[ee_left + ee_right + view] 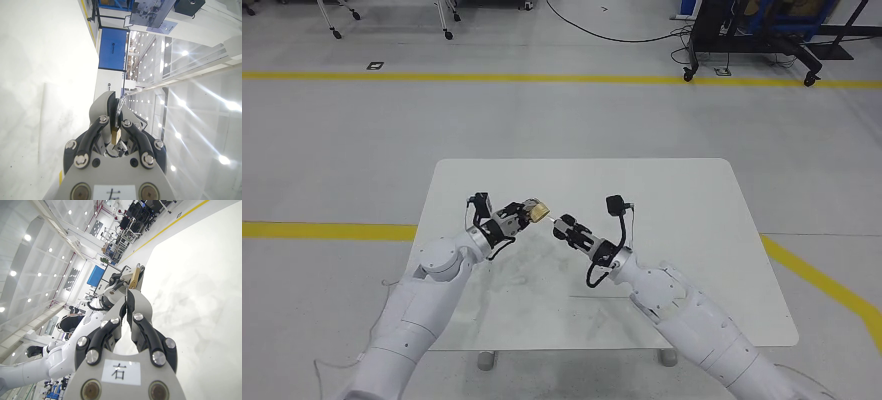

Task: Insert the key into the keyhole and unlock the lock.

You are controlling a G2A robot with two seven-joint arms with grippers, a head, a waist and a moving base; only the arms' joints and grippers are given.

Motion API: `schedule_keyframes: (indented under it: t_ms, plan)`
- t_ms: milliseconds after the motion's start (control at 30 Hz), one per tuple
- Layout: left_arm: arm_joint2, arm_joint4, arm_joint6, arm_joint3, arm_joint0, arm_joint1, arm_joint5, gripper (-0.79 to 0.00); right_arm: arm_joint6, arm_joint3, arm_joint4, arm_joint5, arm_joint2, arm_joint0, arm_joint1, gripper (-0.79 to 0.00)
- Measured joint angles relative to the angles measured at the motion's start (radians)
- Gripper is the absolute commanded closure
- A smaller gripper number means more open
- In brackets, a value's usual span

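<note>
Above the white bench (682, 200), my left fingers (102, 108) clamp the small brass padlock (135, 279), and at its four o'clock my right fingers (140, 302) pinch the thin silver key (126, 295), its tip by the padlock's base.

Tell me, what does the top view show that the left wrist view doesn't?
Top view's extra: the right gripper facing the brass lock above the white table. Left wrist view's extra: close up, the lock's silver shackle against a dark finger pad. Shared: the left gripper shut on the lock.
</note>
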Motion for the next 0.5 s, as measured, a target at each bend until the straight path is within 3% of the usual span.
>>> schedule_keyframes:
  t_ms: [500]
  plan:
    - [-0.018,0.005,-0.006,-0.024,0.017,-0.002,-0.031,0.000,-0.066,0.041,0.002,0.013,-0.015,0.008,-0.042,0.000]
